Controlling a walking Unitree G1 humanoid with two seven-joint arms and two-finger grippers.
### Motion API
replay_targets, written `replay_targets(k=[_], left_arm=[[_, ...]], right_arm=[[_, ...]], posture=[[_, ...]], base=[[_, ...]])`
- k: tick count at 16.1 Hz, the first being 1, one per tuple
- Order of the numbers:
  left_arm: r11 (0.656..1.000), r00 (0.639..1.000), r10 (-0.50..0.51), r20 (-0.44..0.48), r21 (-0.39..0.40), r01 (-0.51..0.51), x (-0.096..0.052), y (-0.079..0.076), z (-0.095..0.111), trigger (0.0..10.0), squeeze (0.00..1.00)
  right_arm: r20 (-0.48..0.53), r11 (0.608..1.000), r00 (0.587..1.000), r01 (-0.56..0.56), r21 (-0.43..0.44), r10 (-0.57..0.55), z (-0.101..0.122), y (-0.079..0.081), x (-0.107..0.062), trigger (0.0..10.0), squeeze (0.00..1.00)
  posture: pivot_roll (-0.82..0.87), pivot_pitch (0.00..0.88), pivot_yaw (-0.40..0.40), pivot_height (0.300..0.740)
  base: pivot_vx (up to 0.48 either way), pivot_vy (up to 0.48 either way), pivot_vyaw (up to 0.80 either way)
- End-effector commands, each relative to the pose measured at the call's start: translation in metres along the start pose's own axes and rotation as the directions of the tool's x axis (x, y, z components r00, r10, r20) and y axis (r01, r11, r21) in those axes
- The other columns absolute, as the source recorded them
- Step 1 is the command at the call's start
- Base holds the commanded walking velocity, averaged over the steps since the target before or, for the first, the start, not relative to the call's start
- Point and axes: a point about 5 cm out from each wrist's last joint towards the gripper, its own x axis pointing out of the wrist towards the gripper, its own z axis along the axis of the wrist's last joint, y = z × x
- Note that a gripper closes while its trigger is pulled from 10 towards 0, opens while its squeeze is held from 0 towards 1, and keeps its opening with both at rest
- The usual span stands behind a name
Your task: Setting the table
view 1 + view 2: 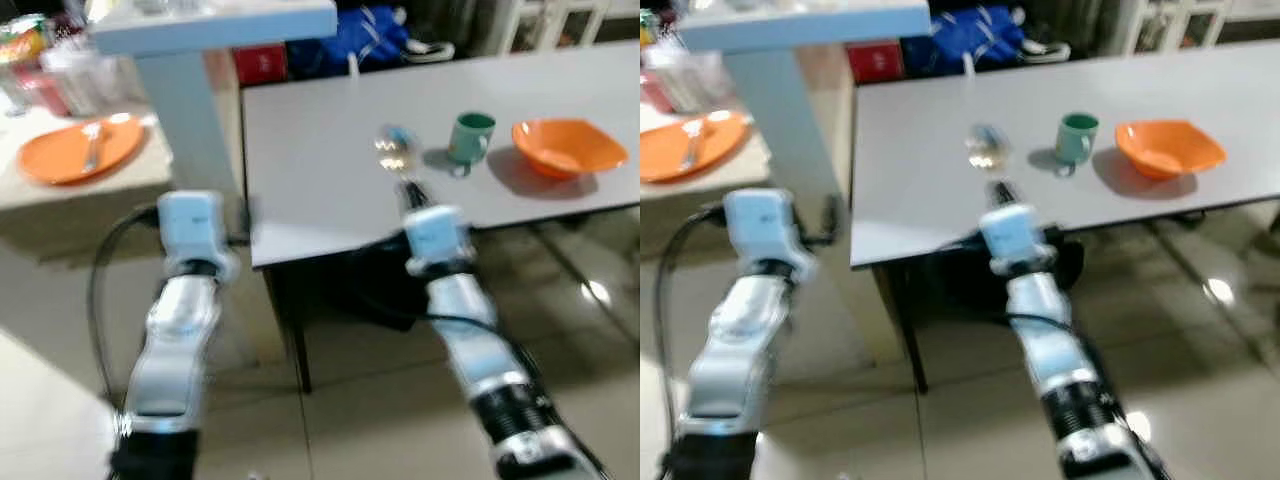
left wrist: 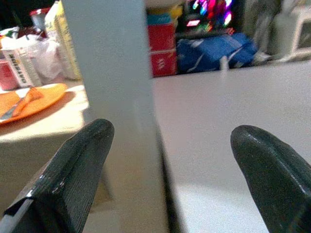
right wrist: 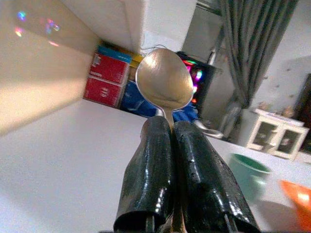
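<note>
A: Far left?
B: Orange plate (image 1: pixel 75 150) with a fork on it, on a side counter. Left hand (image 2: pixel 170 170) hangs by the pale post, fingers spread apart, empty

A: And the right hand (image 3: pixel 171 141)?
B: Clamped tight on a spoon (image 3: pixel 164 82), bowl sticking out over the grey tabletop (image 1: pixel 320 160)

A: Further right?
B: Green mug (image 1: pixel 470 138), then an orange bowl (image 1: pixel 568 146) beside it, both on the tabletop
</note>
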Motion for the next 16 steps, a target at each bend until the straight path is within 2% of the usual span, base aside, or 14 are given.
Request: replay_targets(k=[1, 5, 7, 16], left_arm=[[1.000, 1.000, -0.003, 0.000, 0.019, 0.003, 0.0017, -0.0076, 0.0017, 10.0, 0.00], [0.999, 1.000, 0.006, -0.015, 0.045, -0.005, 0.0016, -0.0059, -0.0012, 10.0, 0.00], [1.000, 1.000, 0.000, -0.007, 0.027, 0.000, 0.0017, -0.0069, 0.0002, 10.0, 0.00], [0.999, 1.000, -0.021, 0.002, 0.033, 0.021, 0.0030, -0.0086, 0.0019, 10.0, 0.00]], right_arm=[[0.003, 0.999, 0.999, 0.032, -0.019, -0.032, -0.0005, -0.0131, 0.0005, 0.0, 0.14], [0.003, 0.999, 1.000, 0.028, -0.017, -0.028, -0.0009, -0.0118, 0.0004, 0.0, 0.16], [0.006, 1.000, 1.000, 0.023, -0.018, -0.023, -0.0006, -0.0103, 0.0004, 0.0, 0.17], [0.008, 0.999, 1.000, 0.024, -0.023, -0.024, -0.0007, -0.0104, -0.0007, 0.0, 0.16]], posture=[[-0.15, 0.000, 0.089, 0.740], [-0.15, 0.000, 0.091, 0.740], [-0.15, 0.000, 0.093, 0.740], [-0.16, 0.000, 0.100, 0.740]], base=[[0.386, 0.000, 0.00], [0.000, 0.000, 0.00], [0.000, -0.441, 0.00], [0.265, -0.397, 0.00]])
